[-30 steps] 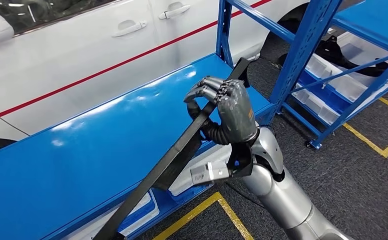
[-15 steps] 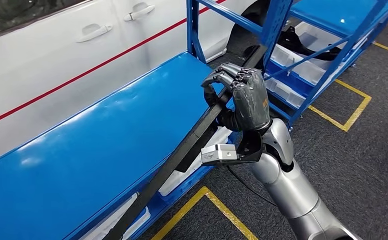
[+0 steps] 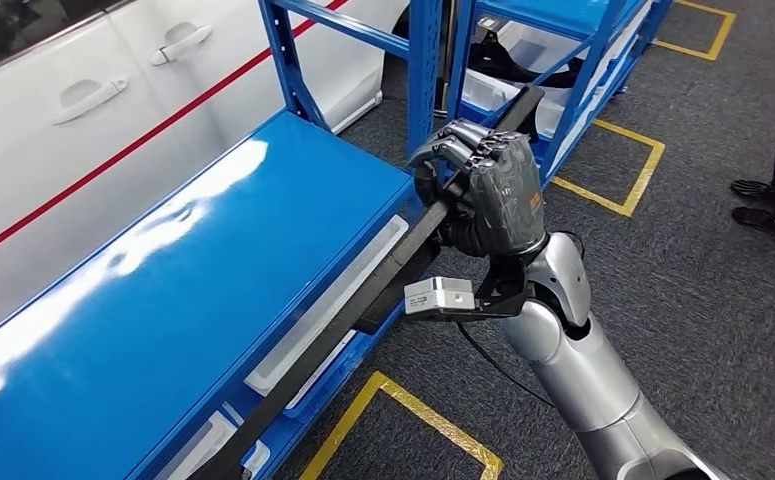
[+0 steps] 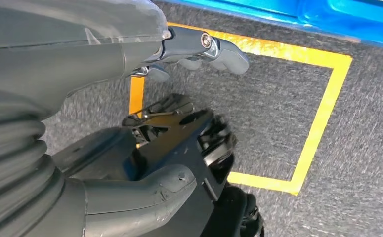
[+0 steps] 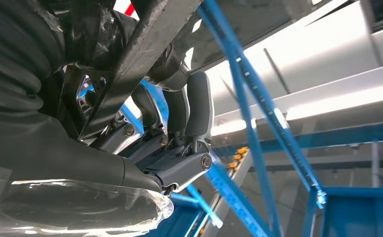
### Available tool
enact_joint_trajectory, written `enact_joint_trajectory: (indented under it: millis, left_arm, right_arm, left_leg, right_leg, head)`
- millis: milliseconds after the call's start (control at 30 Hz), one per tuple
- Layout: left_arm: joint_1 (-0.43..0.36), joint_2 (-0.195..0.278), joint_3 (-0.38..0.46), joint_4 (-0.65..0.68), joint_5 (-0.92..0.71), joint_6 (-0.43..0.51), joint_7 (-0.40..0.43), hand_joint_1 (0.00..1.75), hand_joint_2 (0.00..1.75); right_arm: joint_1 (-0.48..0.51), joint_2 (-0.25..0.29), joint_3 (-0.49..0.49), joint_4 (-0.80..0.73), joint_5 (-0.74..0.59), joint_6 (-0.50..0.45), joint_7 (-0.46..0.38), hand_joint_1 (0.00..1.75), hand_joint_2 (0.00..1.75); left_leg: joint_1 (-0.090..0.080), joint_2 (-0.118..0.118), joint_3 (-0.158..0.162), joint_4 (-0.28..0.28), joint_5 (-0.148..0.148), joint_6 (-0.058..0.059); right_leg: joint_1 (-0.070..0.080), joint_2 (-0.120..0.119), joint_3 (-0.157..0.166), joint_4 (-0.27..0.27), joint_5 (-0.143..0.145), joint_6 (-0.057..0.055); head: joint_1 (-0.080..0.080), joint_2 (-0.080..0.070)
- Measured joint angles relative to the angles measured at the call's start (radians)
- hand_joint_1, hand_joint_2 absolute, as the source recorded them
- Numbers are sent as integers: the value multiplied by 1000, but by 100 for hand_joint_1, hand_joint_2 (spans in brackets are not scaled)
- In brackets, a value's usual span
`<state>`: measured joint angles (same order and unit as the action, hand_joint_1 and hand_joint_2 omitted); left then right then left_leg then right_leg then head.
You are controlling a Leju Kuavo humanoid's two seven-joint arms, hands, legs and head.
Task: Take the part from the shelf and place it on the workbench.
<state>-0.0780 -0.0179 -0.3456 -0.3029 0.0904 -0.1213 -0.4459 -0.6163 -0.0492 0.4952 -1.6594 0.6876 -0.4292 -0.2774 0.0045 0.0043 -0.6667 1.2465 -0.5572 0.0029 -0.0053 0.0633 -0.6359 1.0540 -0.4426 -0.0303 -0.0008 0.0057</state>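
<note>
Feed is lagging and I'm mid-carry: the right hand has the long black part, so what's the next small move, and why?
Probably keep the grip and carry on toward the workbench. The right hand is wrapped around the long black part, which slants past the edge of the blue shelf and rests on nothing. The left hand hangs over the floor, holding nothing.

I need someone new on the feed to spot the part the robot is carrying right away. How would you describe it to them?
Start at the big glossy blue shelf surface beside the white car. Along its near edge runs a long black strip-like part, slanting from the picture's lower edge up towards the blue uprights. The right hand grips it near its upper end; nothing else nearby is so long, thin and black.
</note>
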Motion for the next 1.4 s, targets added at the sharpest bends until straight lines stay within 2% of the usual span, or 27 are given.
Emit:
enact_joint_trajectory:
  millis: [67,133,167,200,233,300,333,367,400,467,700,733,767,800,867,900,933,1000,1033,1067,1100,1133,1200,1267,1333,1367,1400]
  left_arm:
    - [-1,1,0,0,0,-1,0,0,175]
    - [-1,2,0,0,0,-1,0,0,175]
    - [-2,2,0,0,0,-2,0,0,175]
    - [-3,2,0,0,0,-2,0,0,175]
    - [-4,1,0,0,0,-2,0,0,175]
    - [-6,0,0,0,0,-3,-1,0,175]
    - [-7,0,0,0,0,-4,-1,0,175]
    - [-6,0,0,0,0,-4,-2,0,175]
    - [-5,0,0,0,0,-5,-2,0,175]
    - [-3,0,0,0,0,-5,-2,0,175]
    - [-3,0,0,0,0,-5,-2,0,175]
    - [-3,0,0,0,0,-6,-2,0,175]
    - [-3,-1,0,0,0,-6,-2,0,175]
    - [-4,-1,0,0,0,-7,-2,0,175]
    - [-4,-3,0,0,-1,-9,-2,0,175]
    - [-5,-3,0,0,-1,-9,-2,0,175]
    - [-6,-4,0,0,-1,-9,-2,0,175]
    - [-8,-4,0,0,-2,-9,-3,0,175]
    - [-7,-4,0,0,-2,-10,-3,0,175]
    - [-6,-4,0,0,-2,-10,-3,0,175]
    - [-5,-4,0,0,-2,-10,-3,0,175]
    - [-6,-4,0,0,-2,-10,-3,0,175]
    - [-7,-3,0,0,-2,-10,-3,0,175]
    - [-9,-2,0,0,-3,-10,-3,0,175]
    - [-10,-4,0,0,-3,-10,-2,0,175]
    - [-11,-4,0,0,-3,-10,-2,0,175]
    - [-11,-5,0,0,-3,-10,-2,0,175]
  right_arm:
    - [-1,0,0,0,1,0,1,175,175]
    - [0,0,0,1,2,0,2,175,175]
    - [0,0,0,2,3,-1,4,175,175]
    - [1,-1,0,3,5,-1,5,175,175]
    - [1,-2,-2,4,8,-1,7,175,175]
    - [-2,-5,-5,6,16,-2,13,175,175]
    - [-4,-6,-7,8,20,-3,18,175,175]
    - [-5,-7,-9,13,25,-3,26,175,175]
    - [-6,-8,-11,18,29,-4,32,175,175]
    - [-5,-9,-12,26,36,-4,40,175,175]
    - [-5,-9,-13,29,38,-5,42,175,175]
    - [-5,-10,-14,31,38,-5,44,175,175]
    - [-5,-12,-18,37,40,-6,47,175,175]
    - [-5,-14,-22,45,42,-7,49,175,175]
    - [-9,-19,-34,63,48,-10,54,175,175]
    - [-11,-21,-38,70,51,-13,55,175,175]
    - [-13,-22,-43,80,53,-15,56,175,175]
    - [-16,-25,-50,95,54,-19,57,175,175]
    - [-17,-26,-51,101,54,-19,58,175,175]
    - [-17,-26,-52,104,54,-19,58,175,175]
    - [-17,-26,-52,106,55,-19,58,175,175]
    - [-17,-26,-52,107,57,-19,58,175,175]
    - [-17,-26,-51,109,63,-19,58,175,175]
    - [-17,-26,-51,110,68,-20,58,175,175]
    - [-16,-26,-52,112,69,-21,58,175,175]
    - [-15,-27,-52,112,69,-21,58,175,175]
    - [-16,-28,-53,112,69,-21,58,175,175]
  left_leg:
    - [0,-36,53,-127,69,11]
    - [-1,-71,87,-203,92,19]
    - [-2,-76,92,-212,89,20]
    - [-4,-66,95,-221,92,22]
    - [-2,-54,99,-231,97,25]
    - [1,-28,107,-257,110,32]
    - [2,-15,109,-264,115,34]
    - [1,-3,109,-266,116,37]
    - [0,10,108,-265,115,39]
    - [0,25,107,-263,114,39]
    - [0,28,106,-262,114,39]
    - [0,30,106,-262,114,39]
    - [1,38,105,-260,112,38]
    - [1,47,105,-256,110,36]
    - [-1,72,103,-241,98,27]
    - [-4,84,103,-234,92,20]
    - [-3,71,83,-179,55,8]
    - [2,32,24,-34,-25,-9]
    - [6,7,-8,40,-59,-15]
    - [6,5,-17,53,-51,-13]
    - [6,3,-8,30,-25,-10]
    - [5,-6,16,-26,13,-6]
    - [7,-47,70,-149,70,6]
    - [5,-73,96,-207,80,12]
    - [7,-57,103,-225,85,17]
    - [9,-45,106,-237,92,21]
    - [11,-32,110,-249,99,27]
  right_leg:
    - [-1,25,2,0,1,2]
    - [-6,48,-3,-1,6,11]
    - [-10,60,-7,-3,10,18]
    - [-13,72,-10,-7,15,26]
    - [-13,68,-12,-9,16,32]
    - [-8,20,-27,20,-11,41]
    - [-7,-15,-46,65,-41,43]
    - [-7,-39,-73,124,-73,48]
    - [-9,-49,-99,181,-98,51]
    - [-11,-54,-127,244,-120,55]
    - [-11,-55,-131,251,-121,56]
    - [-12,-56,-132,253,-119,57]
    - [-13,-59,-123,238,-104,59]
    - [-15,-64,-106,209,-82,62]
    - [-12,-111,-37,82,-27,62]
    - [-9,-126,-13,35,-13,56]
    - [-7,-121,2,0,-3,41]
    - [-7,-64,-4,-4,3,14]
    - [-7,-36,-5,-5,7,6]
    - [-6,-22,-6,-4,7,6]
    - [-6,-7,-6,-2,7,5]
    - [-6,7,-6,-1,7,6]
    - [-7,31,-7,0,9,10]
    - [-12,52,-15,-1,16,21]
    - [-16,72,-22,-7,25,36]
    - [-14,63,-26,-5,22,42]
    - [-10,42,-34,10,9,46]
  head:
    - [0,0]
    - [0,0]
    - [0,0]
    - [0,0]
    - [0,0]
    - [1,0]
    - [1,0]
    - [2,0]
    - [2,0]
    - [2,0]
    - [2,0]
    - [2,0]
    - [2,0]
    - [2,0]
    - [2,0]
    - [2,0]
    - [1,0]
    - [0,0]
    - [0,0]
    - [0,0]
    - [0,0]
    - [0,0]
    - [1,0]
    - [0,0]
    - [0,0]
    - [1,0]
    - [2,0]
